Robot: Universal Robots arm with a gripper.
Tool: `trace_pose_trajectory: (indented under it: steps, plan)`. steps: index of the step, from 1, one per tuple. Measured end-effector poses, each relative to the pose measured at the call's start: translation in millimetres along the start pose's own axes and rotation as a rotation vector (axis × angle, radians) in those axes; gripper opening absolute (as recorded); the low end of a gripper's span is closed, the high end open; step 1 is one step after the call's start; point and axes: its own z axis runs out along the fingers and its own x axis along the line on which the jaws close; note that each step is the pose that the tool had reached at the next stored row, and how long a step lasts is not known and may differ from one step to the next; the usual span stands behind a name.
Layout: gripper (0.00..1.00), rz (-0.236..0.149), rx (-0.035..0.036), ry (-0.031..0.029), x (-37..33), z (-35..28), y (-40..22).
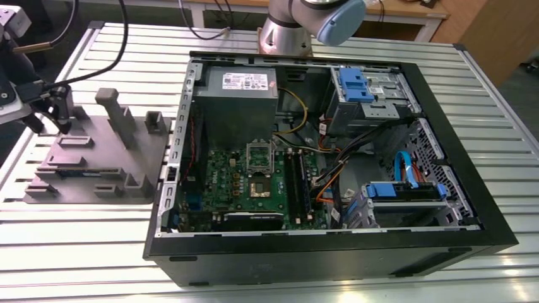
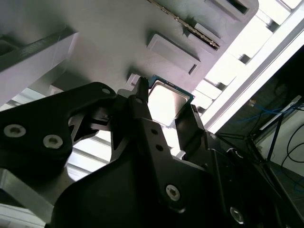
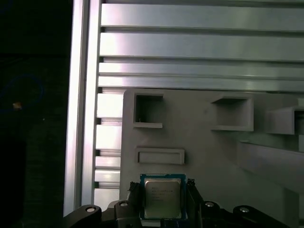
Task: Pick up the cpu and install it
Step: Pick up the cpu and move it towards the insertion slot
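The gripper [image 3: 162, 186] is pinching the cpu [image 3: 162, 199]. In both wrist views its two black fingers [image 3: 135, 194] are pressing against opposite edges of the chip, so the jaws are closed onto it rather than spread wide. In the second wrist view the cpu [image 2: 166, 102] is showing its shiny metal top and a thin blue-green rim between the fingertips of the gripper [image 2: 166, 99]. The chip is hanging clear of the surface below.

Right beneath it the grey plastic fixture block [image 3: 213, 156] is lying flat. A shallow rectangular frame [image 3: 160, 156] is sitting just beyond the chip, with two square pockets [image 3: 148, 110] farther on. Under the block the slotted aluminium table [image 3: 190, 47] is running out in long ribs.

In the exterior view the gripper [image 1: 49, 123] is hanging over the fixture block [image 1: 101, 158] near its corner on the exterior view's left. The block is lying on the table [image 1: 84, 252] just beside an open computer case [image 1: 337, 249]. Inside the case the motherboard [image 1: 252, 183] is lying flat with its CPU socket [image 1: 259, 188] near the middle (the socket's metal frame is standing open above it). The power supply [image 1: 240, 85] is sitting beyond that. Past the case the arm's base [image 1: 286, 31] is standing on the table.
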Motion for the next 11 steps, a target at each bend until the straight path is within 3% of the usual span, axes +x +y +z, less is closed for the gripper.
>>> trace_pose_trajectory:
  steps: [5,11]
  plan:
    - [0.47,0.0,0.0,0.0001,0.0,-8.8,0.5]
    - [0.47,0.0,-0.0001,-0.0001,0.0,-12.5,0.8]
